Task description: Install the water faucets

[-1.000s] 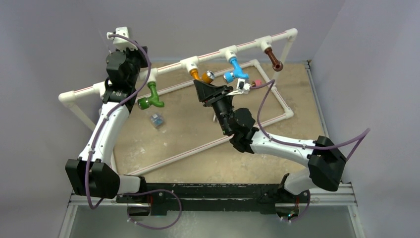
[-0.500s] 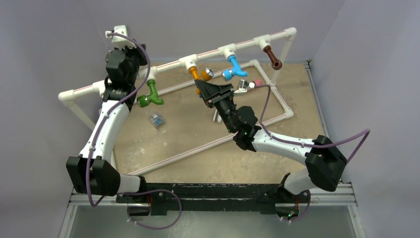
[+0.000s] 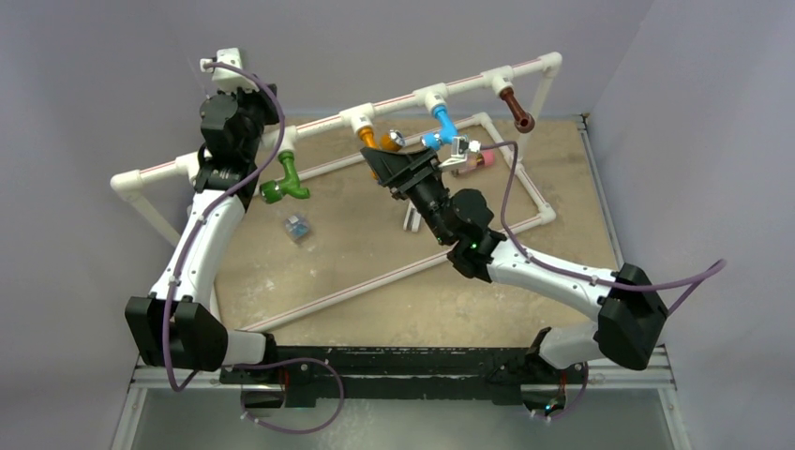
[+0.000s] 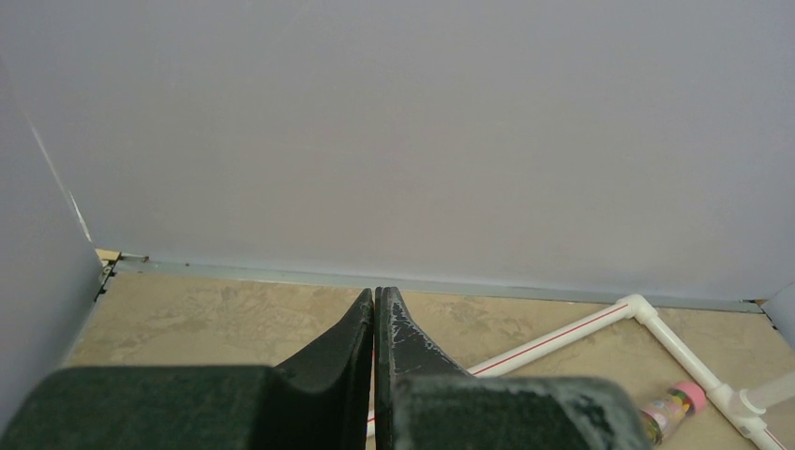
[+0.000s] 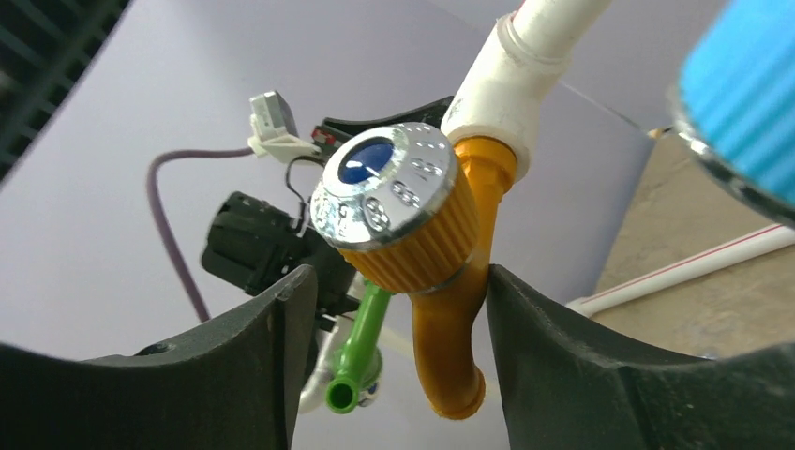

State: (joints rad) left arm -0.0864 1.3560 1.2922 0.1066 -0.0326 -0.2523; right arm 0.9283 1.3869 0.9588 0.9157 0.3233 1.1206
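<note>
Four taps hang off the raised pipe rail [image 3: 398,105]: green faucet [image 3: 284,185], orange faucet [image 5: 450,319], blue faucet [image 3: 442,127] and brown faucet [image 3: 517,108], so install looks near done IMO. R gripper [image 5: 398,281] has jaws parted either side of the orange faucet just under the rail, straddling not clamping, prob. lined up to grip and screw it into the rail. L gripper [image 4: 375,300] is pinched shut on nothing, parked up by the rail's left part, out of the way.

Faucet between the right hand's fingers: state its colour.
Orange faucet; right wrist view shows it best.
</note>
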